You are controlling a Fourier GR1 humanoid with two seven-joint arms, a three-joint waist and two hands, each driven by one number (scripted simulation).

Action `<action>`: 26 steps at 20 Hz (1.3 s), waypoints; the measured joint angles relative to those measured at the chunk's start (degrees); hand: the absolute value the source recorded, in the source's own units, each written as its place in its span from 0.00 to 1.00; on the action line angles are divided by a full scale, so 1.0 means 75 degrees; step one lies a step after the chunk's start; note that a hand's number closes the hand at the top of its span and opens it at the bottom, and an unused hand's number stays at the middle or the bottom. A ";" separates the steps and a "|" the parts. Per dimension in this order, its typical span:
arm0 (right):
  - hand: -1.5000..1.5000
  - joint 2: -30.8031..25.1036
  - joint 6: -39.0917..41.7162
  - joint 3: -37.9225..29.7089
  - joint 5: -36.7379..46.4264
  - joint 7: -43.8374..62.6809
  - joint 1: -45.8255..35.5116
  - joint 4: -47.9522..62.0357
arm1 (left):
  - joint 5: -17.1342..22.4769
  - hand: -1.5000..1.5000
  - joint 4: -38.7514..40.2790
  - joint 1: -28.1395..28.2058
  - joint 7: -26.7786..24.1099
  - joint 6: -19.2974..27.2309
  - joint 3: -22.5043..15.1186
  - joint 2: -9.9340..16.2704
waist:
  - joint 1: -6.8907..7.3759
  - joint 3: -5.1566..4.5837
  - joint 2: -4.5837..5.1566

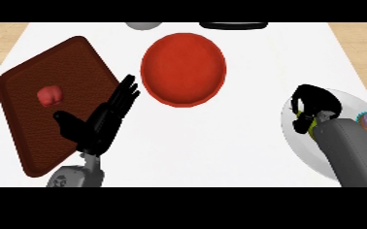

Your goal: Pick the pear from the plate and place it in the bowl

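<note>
The right hand [313,107] curls over the pale plate [301,148], seemingly pinching the yellow-green pear [314,124] to lift it toward the red bowl [183,69]; the left hand [108,117] rests spread.

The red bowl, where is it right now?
In the head view, the red bowl sits at the counter's upper centre, between the brown board and the right hand.

One red bowl [183,70], one plate [305,148], one brown tray [68,77], two hands [108,116].
</note>
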 measured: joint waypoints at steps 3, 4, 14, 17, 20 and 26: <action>1.00 0.1296 -0.0342 0.0771 0.0479 0.0898 -0.0307 -0.0472 | 0.0025 0.50 0.0009 0.0038 -0.0020 -0.0126 -0.0029 0.0058 | 0.0163 0.0028 -0.0002; 1.00 0.1697 -0.0464 0.1079 0.0608 0.1200 -0.0454 -0.0589 | 0.0024 0.50 0.0026 0.0009 -0.0020 -0.0153 -0.0066 0.0041 | 0.0270 0.0034 0.0002; 1.00 0.3020 -0.1810 0.3934 0.0510 0.4471 -0.2141 -0.1697 | 0.0035 0.50 0.0311 -0.0522 0.0115 -0.0336 -0.0310 -0.0123 | 0.0924 0.0059 0.0044; 1.00 0.3048 -0.2123 0.4561 0.0424 0.5024 -0.2732 -0.2114 | 0.0010 0.50 0.0355 -0.0614 0.0199 -0.0249 -0.0328 -0.0203 | 0.0891 0.0059 0.0013; 1.00 0.3043 -0.2210 0.4926 0.0430 0.5452 -0.3428 -0.2441 | -0.0029 0.50 0.0470 -0.0634 0.0150 -0.0227 -0.0300 -0.0204 | 0.0816 0.0051 -0.0017; 1.00 0.3019 -0.2232 0.5104 0.0299 0.5959 -0.4598 -0.2657 | -0.0065 0.50 0.0444 -0.0551 0.0109 -0.0179 -0.0268 -0.0192 | 0.0705 0.0044 -0.0054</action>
